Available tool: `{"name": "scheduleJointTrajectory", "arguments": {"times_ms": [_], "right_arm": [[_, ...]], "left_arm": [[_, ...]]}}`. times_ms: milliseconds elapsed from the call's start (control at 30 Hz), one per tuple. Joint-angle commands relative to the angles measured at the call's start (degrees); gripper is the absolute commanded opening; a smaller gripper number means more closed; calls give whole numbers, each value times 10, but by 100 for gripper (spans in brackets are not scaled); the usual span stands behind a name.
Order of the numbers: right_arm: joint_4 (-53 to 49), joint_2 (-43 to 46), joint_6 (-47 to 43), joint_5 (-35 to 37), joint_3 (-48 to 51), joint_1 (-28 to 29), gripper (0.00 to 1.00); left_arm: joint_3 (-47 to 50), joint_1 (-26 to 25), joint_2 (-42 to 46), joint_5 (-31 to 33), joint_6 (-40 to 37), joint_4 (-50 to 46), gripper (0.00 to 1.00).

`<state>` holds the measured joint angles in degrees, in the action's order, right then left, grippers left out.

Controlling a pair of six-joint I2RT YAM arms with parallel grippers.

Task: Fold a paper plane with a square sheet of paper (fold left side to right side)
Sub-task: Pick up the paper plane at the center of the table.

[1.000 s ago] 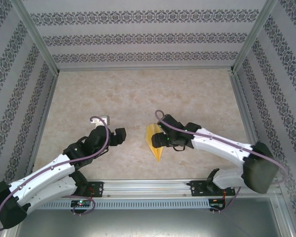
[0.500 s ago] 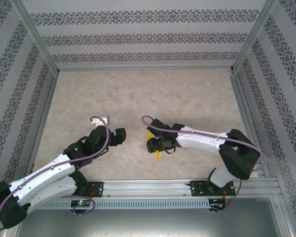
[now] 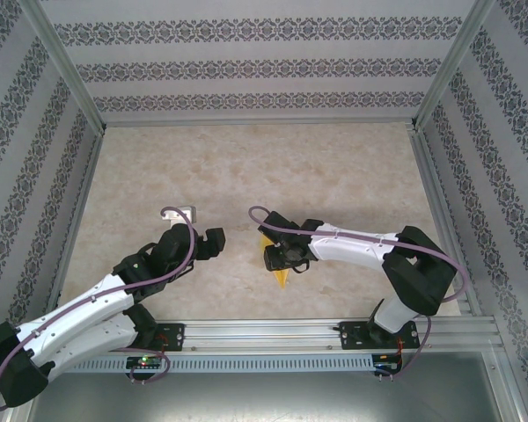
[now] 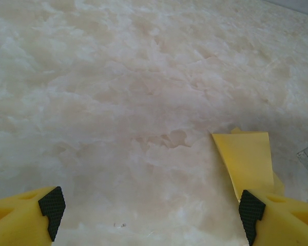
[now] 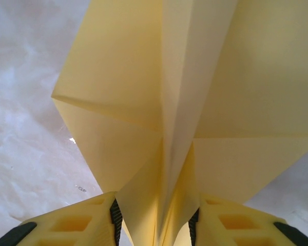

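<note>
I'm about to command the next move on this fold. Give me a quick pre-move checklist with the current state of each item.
1. The paper plane sits between the pads of the right gripper: ok, its centre crease runs down between them.
2. The right grip is firm on the paper: cannot tell, the layers look splayed between the pads.
3. The left gripper is open and empty: ok, jaws wide, with the plane lying ahead at the right of its view.
4. The grippers are apart: ok, bare table shows between them from the top.
5. The plane's nose is free: ok, the pointed tip pokes out from under the right gripper toward the near edge.
</note>
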<state>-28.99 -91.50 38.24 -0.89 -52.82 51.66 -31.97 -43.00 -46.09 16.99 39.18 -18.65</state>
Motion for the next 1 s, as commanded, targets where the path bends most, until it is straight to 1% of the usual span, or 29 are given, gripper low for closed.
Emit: {"name": "scheduleJointTrajectory", "arguments": {"times_ms": [0, 133, 300, 400, 533, 600, 633, 733, 800, 933, 967], "right_arm": [[-15, -11, 0, 18, -9, 7, 36], [-12, -18, -1, 22, -10, 7, 30], [-2, -38, -1, 24, -8, 7, 29], [8, -45, -1, 27, -10, 7, 26], [7, -45, -4, 39, -19, 4, 16], [9, -41, -9, 37, -27, -9, 8], [10, -41, -13, 34, -34, -18, 6], [-15, -53, -38, 33, -86, -55, 6], [-48, -78, -59, 40, -144, -86, 6], [-103, -150, -85, 63, -268, -141, 7], [-120, -173, -90, 66, -304, -152, 7]], "left_arm": [[0, 5, 0, 7, -5, 13, 90], [-1, 6, 0, 6, -5, 13, 90], [-4, 5, 1, 6, -4, 8, 90], [-5, 6, 3, 9, -4, 5, 90], [-6, 6, 7, 11, -7, 1, 91], [-8, 5, 8, 12, -9, -2, 91], [-8, 6, 9, 12, -11, -3, 91], [-11, 6, 10, 9, -15, -6, 91], [-13, 6, 11, 4, -22, -10, 91], [-15, 6, 11, -4, -33, -16, 92], [-15, 5, 12, -7, -36, -19, 94]]}}
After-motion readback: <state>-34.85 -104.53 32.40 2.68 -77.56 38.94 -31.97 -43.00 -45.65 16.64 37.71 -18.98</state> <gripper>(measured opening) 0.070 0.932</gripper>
